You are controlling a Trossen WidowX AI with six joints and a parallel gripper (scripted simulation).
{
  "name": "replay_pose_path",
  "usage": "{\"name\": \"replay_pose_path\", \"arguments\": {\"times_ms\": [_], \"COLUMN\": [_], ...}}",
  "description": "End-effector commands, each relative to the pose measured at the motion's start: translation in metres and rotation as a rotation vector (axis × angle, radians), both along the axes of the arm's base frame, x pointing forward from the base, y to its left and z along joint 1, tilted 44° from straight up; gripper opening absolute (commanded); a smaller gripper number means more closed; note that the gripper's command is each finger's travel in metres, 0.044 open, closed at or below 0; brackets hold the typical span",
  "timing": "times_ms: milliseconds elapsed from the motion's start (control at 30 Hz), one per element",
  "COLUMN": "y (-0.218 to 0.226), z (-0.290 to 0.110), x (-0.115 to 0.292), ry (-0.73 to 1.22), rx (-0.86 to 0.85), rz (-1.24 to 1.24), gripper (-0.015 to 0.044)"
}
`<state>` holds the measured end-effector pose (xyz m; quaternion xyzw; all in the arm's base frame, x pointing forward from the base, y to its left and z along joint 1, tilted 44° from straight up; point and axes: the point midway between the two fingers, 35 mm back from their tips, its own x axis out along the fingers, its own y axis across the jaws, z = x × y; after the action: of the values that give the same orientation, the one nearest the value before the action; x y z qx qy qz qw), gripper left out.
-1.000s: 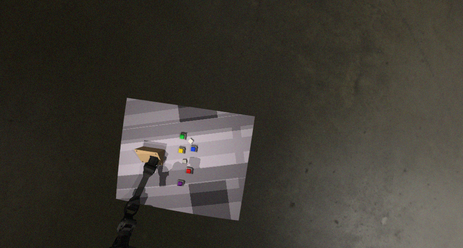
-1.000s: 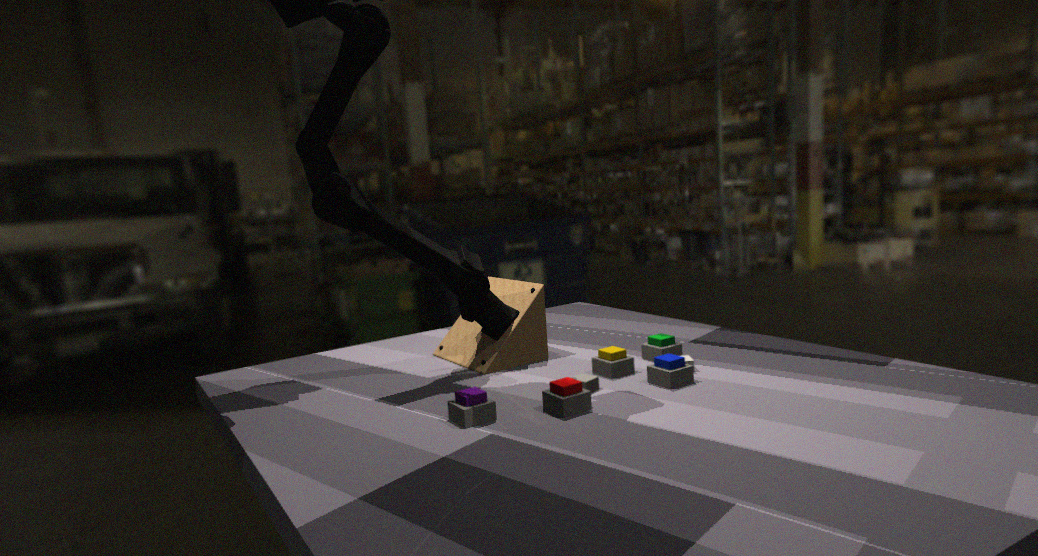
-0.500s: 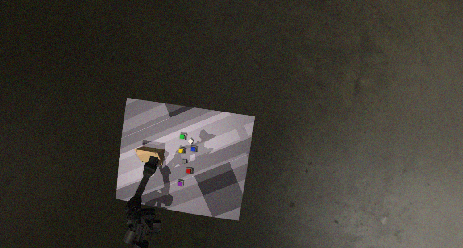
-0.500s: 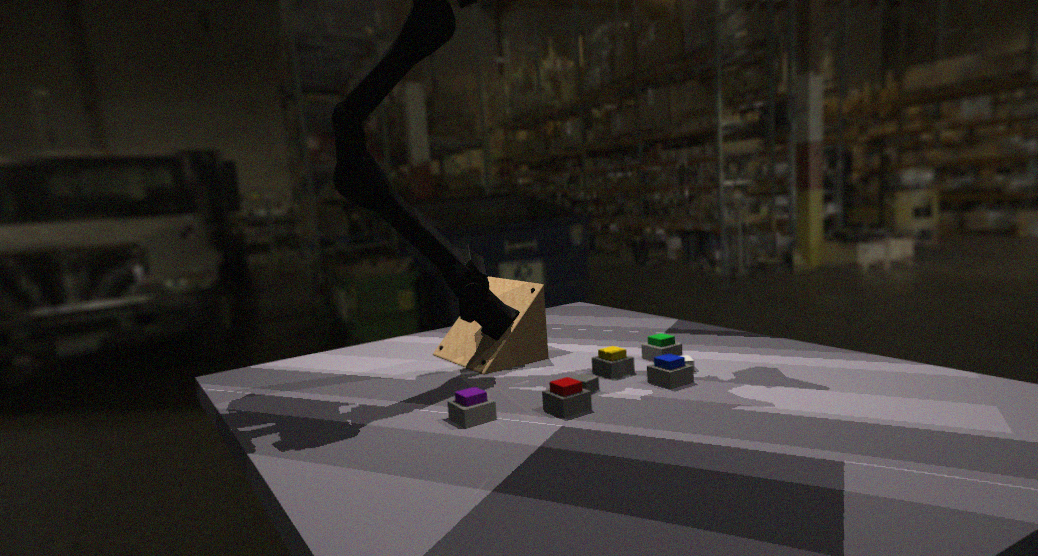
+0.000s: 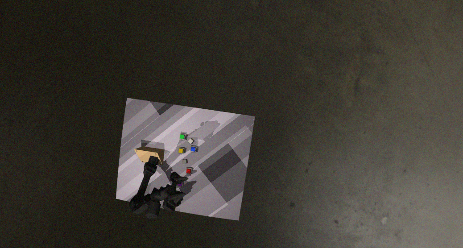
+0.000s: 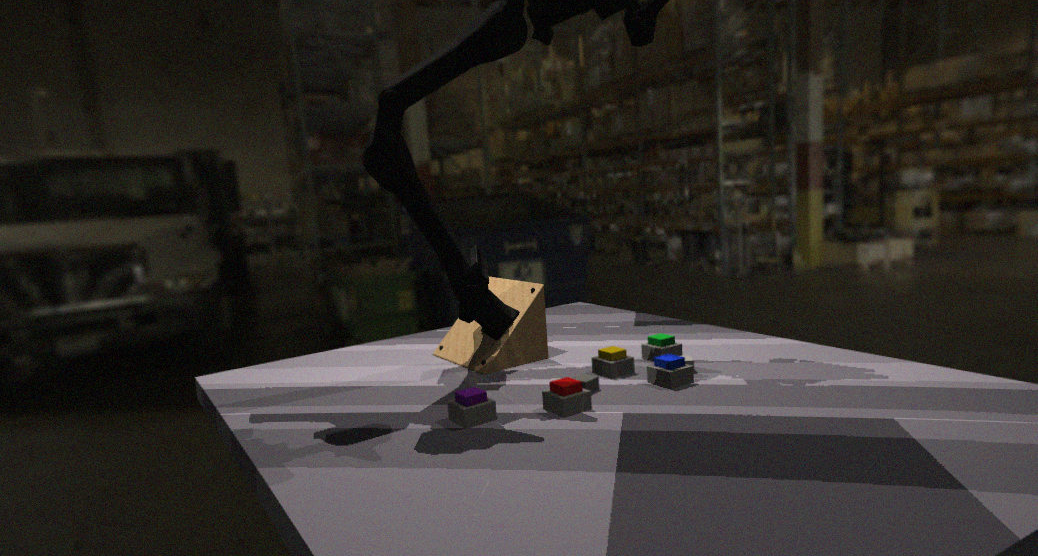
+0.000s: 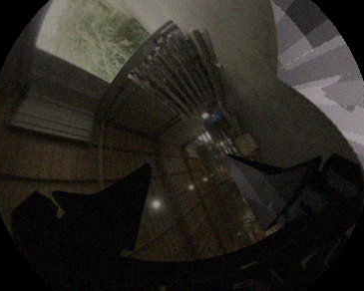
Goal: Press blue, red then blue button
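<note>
The blue button (image 5: 193, 149) (image 6: 669, 362) stands on its grey base with its cap raised. The red button (image 5: 188, 171) (image 6: 565, 386) also has its cap raised and stands nearer the arm's side of the table. My gripper (image 5: 185, 186) (image 7: 187, 162) is open and empty, with its two fingers spread apart. In the exterior view it is high above the table at the top edge, partly cut off. From above it appears over the purple button's area, left of and below the red button. It touches no button. The wrist view looks out into the hall and shows no button.
The purple button (image 5: 179, 183) (image 6: 471, 396) is partly covered by the arm from above. The yellow button (image 5: 181, 150) (image 6: 611, 353), green button (image 5: 182, 136) (image 6: 661, 340) and white block (image 5: 191, 141) are near blue. A grey block (image 5: 184, 161) (image 6: 589, 383) lies near red. A wooden wedge (image 5: 142, 154) (image 6: 535, 338) carries the arm's base.
</note>
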<state>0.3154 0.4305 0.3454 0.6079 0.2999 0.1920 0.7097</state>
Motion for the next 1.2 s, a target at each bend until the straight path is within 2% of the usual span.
{"name": "replay_pose_path", "arguments": {"times_ms": [0, 267, 500, 667, 800, 1167], "y": [-0.008, -0.052, -0.121, -0.187, -0.239, -0.246], "z": [-0.076, -0.195, -0.285, -0.332, -0.35, -0.351], "x": [0.016, 0.025, 0.011, -0.013, -0.036, -0.039], "ry": [0.068, 0.213, 0.395, 0.582, 0.759, 0.788], "rx": [-0.278, -0.784, -1.282, -1.676, -1.965, -2.006], "rz": [-0.031, -0.025, 0.069, 0.226, 0.415, 0.448], "gripper": [0.04, 0.04, 0.04, 0.04, 0.04, 0.04]}}
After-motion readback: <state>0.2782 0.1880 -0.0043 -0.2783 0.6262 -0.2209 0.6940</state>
